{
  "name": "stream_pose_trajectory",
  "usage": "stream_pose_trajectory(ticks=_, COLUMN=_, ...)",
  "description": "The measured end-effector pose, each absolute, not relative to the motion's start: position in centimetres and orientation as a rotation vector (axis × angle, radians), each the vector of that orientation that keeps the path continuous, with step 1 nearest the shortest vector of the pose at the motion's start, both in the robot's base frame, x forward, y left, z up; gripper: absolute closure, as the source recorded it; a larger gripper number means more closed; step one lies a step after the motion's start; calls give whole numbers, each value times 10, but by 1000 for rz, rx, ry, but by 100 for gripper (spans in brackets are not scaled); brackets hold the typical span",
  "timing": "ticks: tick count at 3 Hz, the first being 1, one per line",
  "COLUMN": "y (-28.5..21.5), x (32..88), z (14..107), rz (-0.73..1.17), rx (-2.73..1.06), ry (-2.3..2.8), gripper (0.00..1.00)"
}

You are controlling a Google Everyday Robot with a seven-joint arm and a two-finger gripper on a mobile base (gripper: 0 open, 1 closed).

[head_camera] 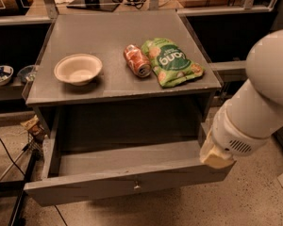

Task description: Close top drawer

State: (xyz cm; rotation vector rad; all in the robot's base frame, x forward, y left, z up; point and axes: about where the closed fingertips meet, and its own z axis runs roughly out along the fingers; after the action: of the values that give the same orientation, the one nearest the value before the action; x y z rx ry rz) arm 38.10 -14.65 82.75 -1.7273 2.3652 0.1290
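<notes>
The top drawer (132,185) is a wide shallow grey drawer pulled far out from under the grey table top. Its inside is bare and a small metal knob (137,185) sits at the centre of its long front panel. My white arm (259,102) comes in from the right. My gripper (216,155) is at its cream-coloured lower end, against the right end of the drawer near the front corner. The arm's bulk hides most of it.
On the grey table top (108,36) stand a white bowl (78,68), a red can on its side (137,60) and a green snack bag (172,62). Shelves with small bowls (1,74) are at the left. Cables and a stand leg (19,173) lie on the speckled floor at the lower left.
</notes>
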Motion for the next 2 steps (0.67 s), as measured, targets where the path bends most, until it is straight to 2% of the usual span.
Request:
stream_pose_trajectory(ticks=1, y=-131, x=373, z=778, rz=176, rx=-1780, ry=2395, gripper=100)
stream_pose_trajectory(ticks=2, y=-131, x=372, z=778, rz=176, rx=-1780, ry=2396, gripper=100)
